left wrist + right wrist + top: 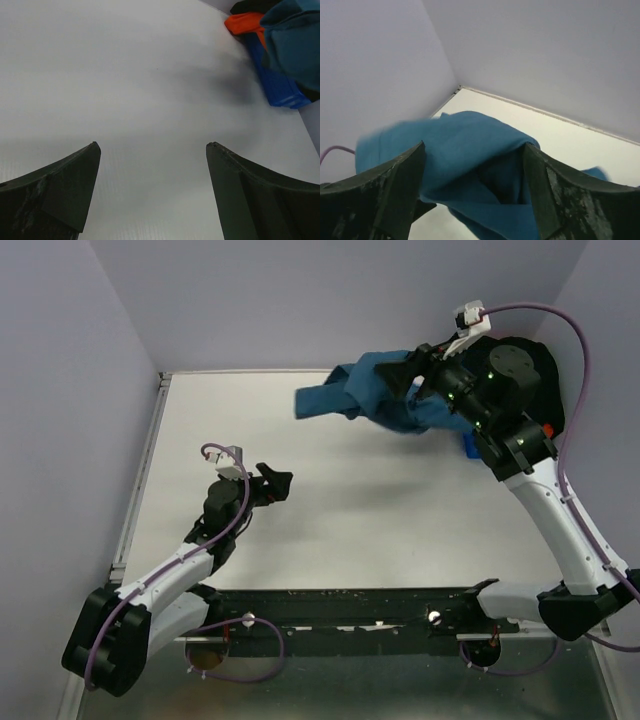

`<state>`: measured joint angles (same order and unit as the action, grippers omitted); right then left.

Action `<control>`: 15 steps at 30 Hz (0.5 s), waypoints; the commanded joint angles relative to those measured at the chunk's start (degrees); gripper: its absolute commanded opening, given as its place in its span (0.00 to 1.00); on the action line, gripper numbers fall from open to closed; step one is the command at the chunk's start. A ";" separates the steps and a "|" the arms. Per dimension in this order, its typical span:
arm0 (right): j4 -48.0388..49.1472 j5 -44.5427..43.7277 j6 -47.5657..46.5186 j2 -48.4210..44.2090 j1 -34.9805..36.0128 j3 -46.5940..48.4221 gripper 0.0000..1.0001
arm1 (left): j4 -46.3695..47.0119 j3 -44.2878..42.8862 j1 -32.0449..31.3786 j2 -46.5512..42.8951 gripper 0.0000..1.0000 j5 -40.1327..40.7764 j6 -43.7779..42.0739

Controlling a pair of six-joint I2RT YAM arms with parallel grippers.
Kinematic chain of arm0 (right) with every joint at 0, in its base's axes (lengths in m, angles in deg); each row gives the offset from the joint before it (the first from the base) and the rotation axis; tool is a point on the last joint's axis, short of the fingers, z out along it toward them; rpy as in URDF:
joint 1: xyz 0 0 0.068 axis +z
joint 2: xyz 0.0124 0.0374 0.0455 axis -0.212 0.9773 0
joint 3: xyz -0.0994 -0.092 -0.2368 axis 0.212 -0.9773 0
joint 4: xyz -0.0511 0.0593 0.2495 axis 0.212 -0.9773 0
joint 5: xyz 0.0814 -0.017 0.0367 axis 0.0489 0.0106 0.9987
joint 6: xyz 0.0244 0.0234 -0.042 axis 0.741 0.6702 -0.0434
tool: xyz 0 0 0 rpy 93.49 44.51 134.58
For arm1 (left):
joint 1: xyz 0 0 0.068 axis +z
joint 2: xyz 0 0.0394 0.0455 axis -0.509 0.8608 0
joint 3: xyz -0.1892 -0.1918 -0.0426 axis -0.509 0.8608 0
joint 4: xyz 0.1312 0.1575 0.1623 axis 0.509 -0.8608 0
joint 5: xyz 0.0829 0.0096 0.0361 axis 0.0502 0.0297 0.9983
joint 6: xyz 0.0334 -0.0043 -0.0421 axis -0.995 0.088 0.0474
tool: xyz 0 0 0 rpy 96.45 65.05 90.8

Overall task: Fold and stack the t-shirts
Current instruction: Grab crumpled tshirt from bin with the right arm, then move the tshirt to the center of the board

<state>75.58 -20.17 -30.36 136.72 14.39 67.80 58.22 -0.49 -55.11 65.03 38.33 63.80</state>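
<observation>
The teal-blue t-shirt (365,390) is bunched up in the air over the far right of the table, its left end blurred. My right gripper (408,375) is at it. In the right wrist view the fingers (395,180) stand wide apart, with the teal cloth (470,145) lying loosely between and over them. An orange t-shirt (242,22) and a black one (250,5) lie in the small blue bin (277,80). My left gripper (278,483) is open and empty, low over bare table at middle left (152,150).
The blue bin (470,447) stands at the table's far right edge, under the right arm. White walls close the table at the left, back and right. A black rail (340,602) runs along the near edge.
</observation>
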 commanded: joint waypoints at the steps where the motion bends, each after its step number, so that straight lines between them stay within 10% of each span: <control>1: -0.95 4.31 0.67 -1.14 -0.62 -2.55 0.93 | 1.02 -1.51 -0.27 0.86 0.98 -1.58 -1.18; 15: 7.48 -8.64 6.91 -7.03 -0.62 -39.30 0.82 | -0.92 -2.12 -0.27 0.76 0.99 0.36 -1.97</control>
<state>79.32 -25.59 -26.36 130.38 14.00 33.03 56.95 -1.12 -55.11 65.64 38.20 62.92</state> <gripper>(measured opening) 0.858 0.987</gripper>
